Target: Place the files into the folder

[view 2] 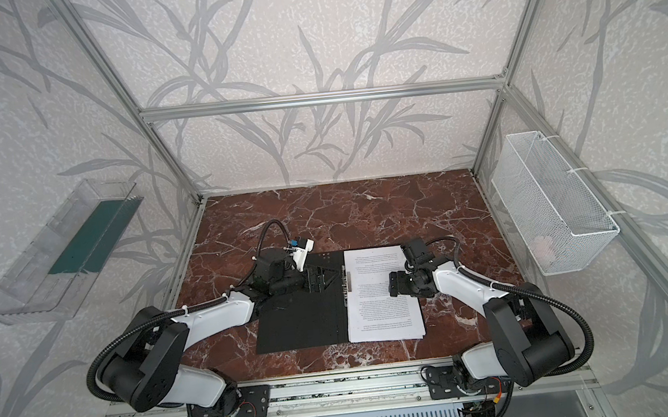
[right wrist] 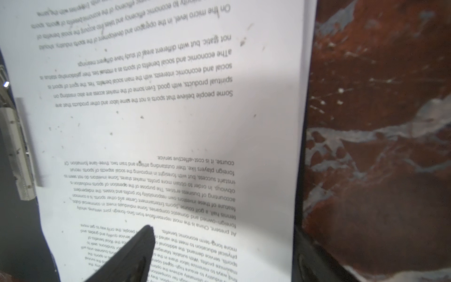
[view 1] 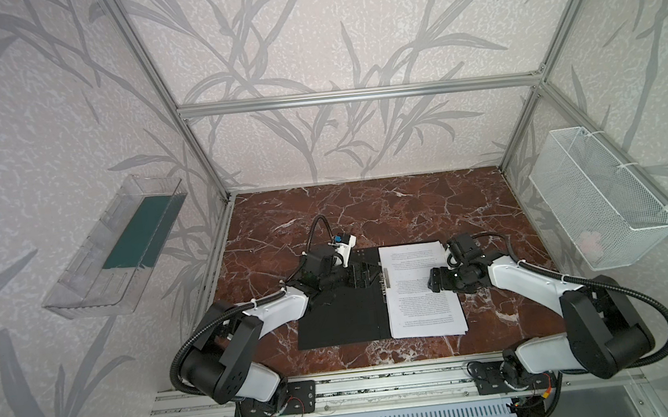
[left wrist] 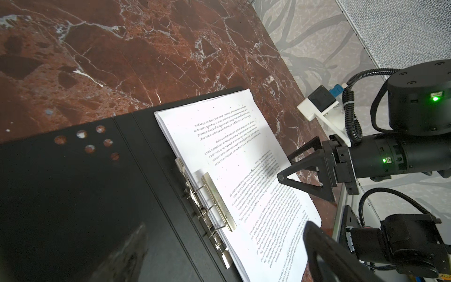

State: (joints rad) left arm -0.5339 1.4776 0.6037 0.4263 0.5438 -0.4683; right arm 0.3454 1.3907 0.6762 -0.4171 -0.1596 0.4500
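The folder [view 1: 343, 321] [view 2: 302, 325] lies open on the marble table, black inside up. The files [view 1: 420, 293] [view 2: 379, 305] [left wrist: 244, 171] [right wrist: 170, 122], a stack of printed white sheets, rest on its right half. The metal spine clip [view 1: 387, 277] [left wrist: 218, 202] [right wrist: 22, 158] lies over their left edge. My left gripper [view 1: 366, 275] [view 2: 318, 280] [left wrist: 224, 256] hangs open over the folder's far left flap, next to the spine. My right gripper [view 1: 433, 281] [view 2: 394, 285] [left wrist: 285, 167] [right wrist: 222, 256] is open low over the files' right edge. One of its fingers is above the paper and the other is beyond the edge.
A clear plastic tray [view 1: 119, 247] with a green base hangs on the left wall. A white wire mesh basket [view 1: 599, 200] hangs on the right wall. Aluminium frame posts stand at the table's back corners, and a metal rail [view 1: 382, 384] runs along the front edge.
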